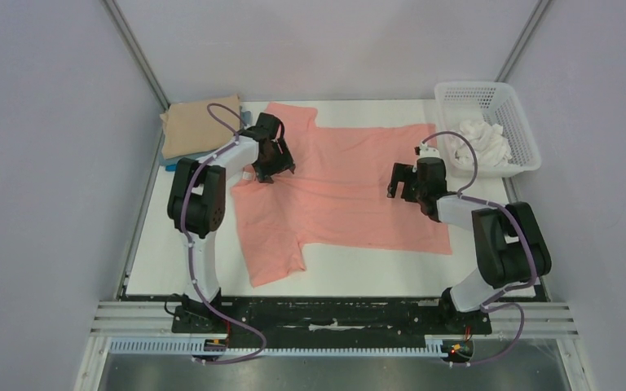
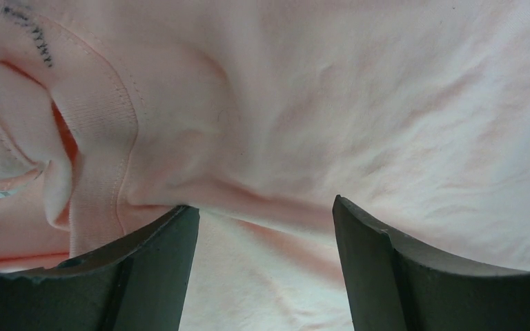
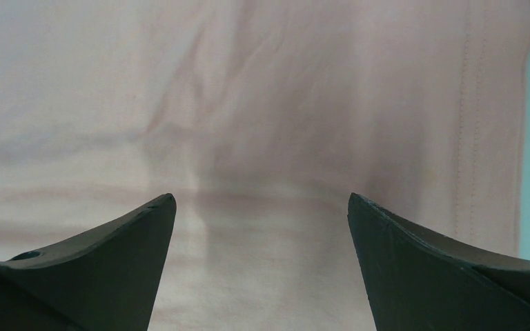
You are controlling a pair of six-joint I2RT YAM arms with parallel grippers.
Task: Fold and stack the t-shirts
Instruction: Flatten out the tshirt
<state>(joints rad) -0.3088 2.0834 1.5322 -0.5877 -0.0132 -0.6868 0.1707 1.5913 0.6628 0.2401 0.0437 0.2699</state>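
1 salmon-pink t-shirt [image 1: 350, 187] lies spread near 1 tan t-shirt [image 1: 198, 126] (folded).

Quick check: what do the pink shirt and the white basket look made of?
Pink shirt: soft matte knit, likely cotton; it wrinkles, with ribbed collar and stitched hems. White basket: rigid plastic by its look, open mesh walls.

- White tubular left arm [image 1: 198, 269] and right arm [image 1: 466, 287], with bulky black joint housings
- Thin purple cables [image 1: 222, 105] looped along both
- Black left gripper [image 1: 271, 171] and right gripper [image 1: 401, 186], dark matte tapered fingers [image 3: 96, 269]
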